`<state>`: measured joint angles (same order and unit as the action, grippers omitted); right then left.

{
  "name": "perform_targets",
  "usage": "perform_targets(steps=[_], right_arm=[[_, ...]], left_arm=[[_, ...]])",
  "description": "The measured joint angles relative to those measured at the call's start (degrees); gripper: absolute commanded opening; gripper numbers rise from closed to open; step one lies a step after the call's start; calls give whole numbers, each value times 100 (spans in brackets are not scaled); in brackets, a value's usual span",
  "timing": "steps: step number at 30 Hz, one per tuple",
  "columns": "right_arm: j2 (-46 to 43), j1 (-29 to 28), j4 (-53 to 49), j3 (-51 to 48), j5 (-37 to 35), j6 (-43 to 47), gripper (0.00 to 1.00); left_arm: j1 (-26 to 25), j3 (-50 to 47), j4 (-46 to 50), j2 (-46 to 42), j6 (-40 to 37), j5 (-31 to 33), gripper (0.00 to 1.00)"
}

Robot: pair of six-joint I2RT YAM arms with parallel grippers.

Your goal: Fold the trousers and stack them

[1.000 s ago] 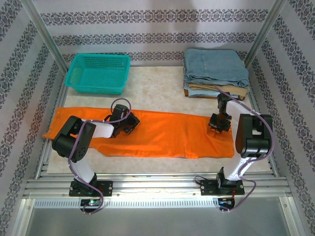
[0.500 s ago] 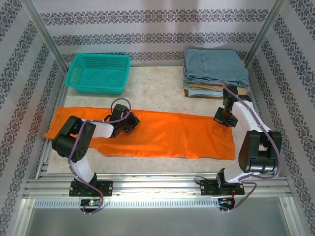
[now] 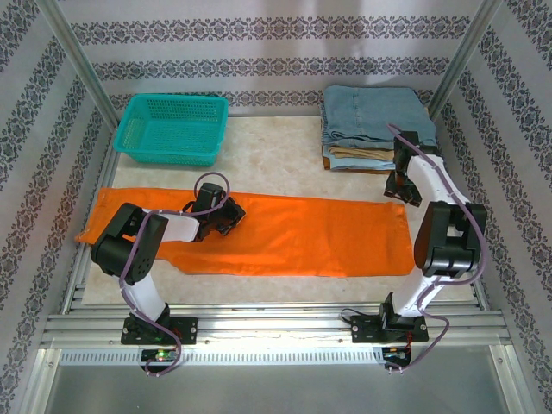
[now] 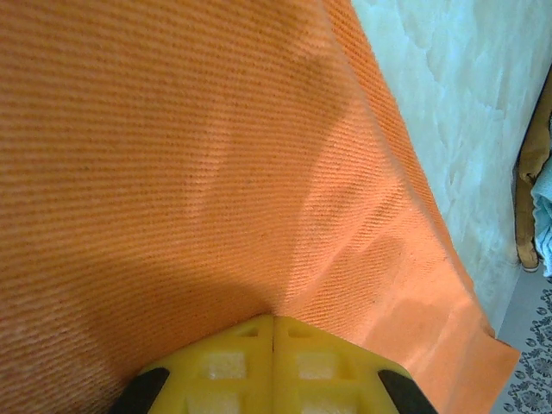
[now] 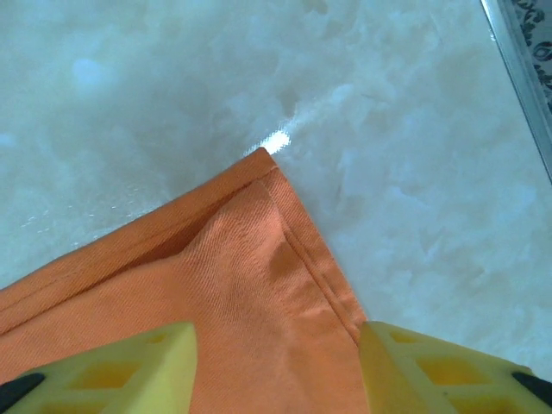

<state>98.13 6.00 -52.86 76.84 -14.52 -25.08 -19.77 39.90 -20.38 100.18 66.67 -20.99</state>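
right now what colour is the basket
The basket is teal, with open mesh walls; the top external view shows it best.

Orange trousers (image 3: 293, 235) flat across the table (image 3: 267, 155), left gripper (image 3: 228, 216) atop, right gripper (image 3: 398, 193) at their far-right corner.

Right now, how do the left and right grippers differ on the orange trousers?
The left gripper is shut, pinching the trousers so cloth puckers at its tips; the right gripper is open, holding nothing. The left gripper sits on the cloth left of its middle; the right gripper is raised above its far right corner. Only the left is down at the orange pair.
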Motion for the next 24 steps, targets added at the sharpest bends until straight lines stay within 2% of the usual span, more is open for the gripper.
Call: perform_targets(steps=[6,9,11,16,17,19,24], right_arm=[[-695,-168,105,-780,387,-26,53],[-669,-258,212,-1126,765,-85,48],[-566,-74,428,-1309,1137,-197,39],[157,684,953,-1410,1886,-334,32],[326,765,994,-1410,1965,-350,32],[490,866,986,-1381,2000,-352,42],[481,1189,981,-1322,1884,-396,52]], left_arm=[[7,7,245,-199,-223,11,0],[81,87,378,-273,-361,26,0],[160,162,378,-245,-400,26,0],[234,236,166,149,-387,0,0],[258,247,55,203,-380,-42,0],[264,245,-118,282,-339,-107,0],[275,245,-531,448,-251,-245,0]])
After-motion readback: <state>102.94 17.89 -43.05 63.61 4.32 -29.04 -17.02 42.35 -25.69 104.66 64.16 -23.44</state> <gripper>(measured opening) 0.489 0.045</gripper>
